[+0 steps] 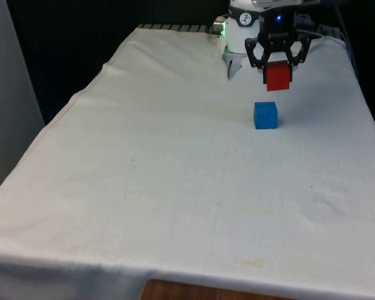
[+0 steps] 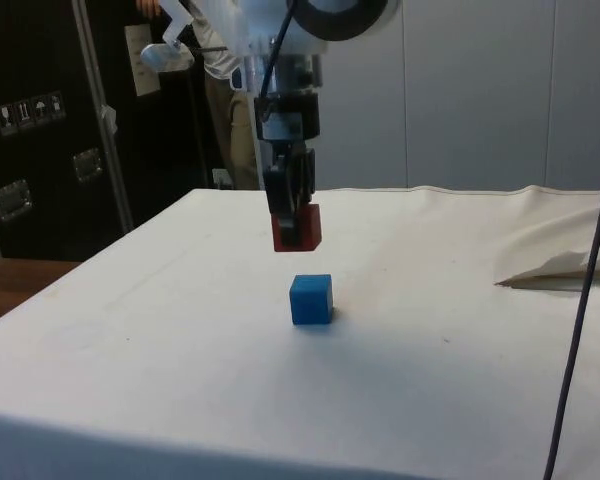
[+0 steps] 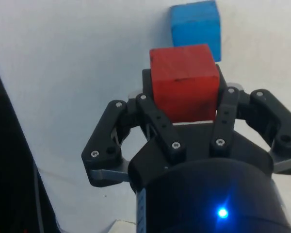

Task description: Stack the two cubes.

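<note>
A red cube (image 1: 278, 75) hangs in the air, with my gripper (image 1: 279, 70) shut on it. A blue cube (image 1: 265, 115) rests on the white cloth (image 1: 175, 162) below it, a little nearer the front camera and slightly towards the front view's left. From the side, the red cube (image 2: 298, 229) floats roughly a cube's height above the blue cube (image 2: 311, 299), slightly off to one side of it. In the wrist view the red cube (image 3: 185, 82) sits between the two fingers and partly covers the blue cube (image 3: 195, 25) beyond it.
A fold of rumpled cloth (image 2: 565, 262) lies at the side view's right. A black cable (image 2: 580, 300) hangs down in front of it. A person (image 2: 230, 110) stands behind the arm in the side view. The table's edge runs along the front view's left.
</note>
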You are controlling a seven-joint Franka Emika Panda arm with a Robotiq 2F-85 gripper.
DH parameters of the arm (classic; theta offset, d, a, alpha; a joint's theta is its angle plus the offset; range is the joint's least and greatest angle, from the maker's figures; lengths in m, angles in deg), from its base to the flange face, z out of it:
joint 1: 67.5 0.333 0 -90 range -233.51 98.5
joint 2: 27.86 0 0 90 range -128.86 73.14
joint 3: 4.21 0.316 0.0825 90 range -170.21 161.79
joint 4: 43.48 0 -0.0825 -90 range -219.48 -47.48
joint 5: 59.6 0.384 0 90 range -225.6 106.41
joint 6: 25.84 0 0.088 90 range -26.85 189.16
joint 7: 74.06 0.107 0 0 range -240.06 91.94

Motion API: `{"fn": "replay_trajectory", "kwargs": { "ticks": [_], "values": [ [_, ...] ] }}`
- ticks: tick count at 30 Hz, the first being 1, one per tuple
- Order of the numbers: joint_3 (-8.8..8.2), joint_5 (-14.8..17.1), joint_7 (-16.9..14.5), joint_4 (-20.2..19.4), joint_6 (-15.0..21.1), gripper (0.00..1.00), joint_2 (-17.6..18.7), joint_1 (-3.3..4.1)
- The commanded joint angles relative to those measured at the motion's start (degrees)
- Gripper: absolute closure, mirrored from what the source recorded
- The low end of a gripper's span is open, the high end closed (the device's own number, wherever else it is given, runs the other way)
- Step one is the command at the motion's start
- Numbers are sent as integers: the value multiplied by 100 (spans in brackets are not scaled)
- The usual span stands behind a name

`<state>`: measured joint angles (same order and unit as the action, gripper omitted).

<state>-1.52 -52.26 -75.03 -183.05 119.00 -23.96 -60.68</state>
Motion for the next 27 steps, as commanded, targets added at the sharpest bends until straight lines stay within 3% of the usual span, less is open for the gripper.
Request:
{"fn": "replay_trajectory", "kwargs": {
  "ticks": [1,14,27],
  "values": [
    [-6,-115,132,11,52,100,34,23],
    [57,-6,46,0,29,100,34,0],
    [52,0,120,0,201,100,269,0]
  ]
}}
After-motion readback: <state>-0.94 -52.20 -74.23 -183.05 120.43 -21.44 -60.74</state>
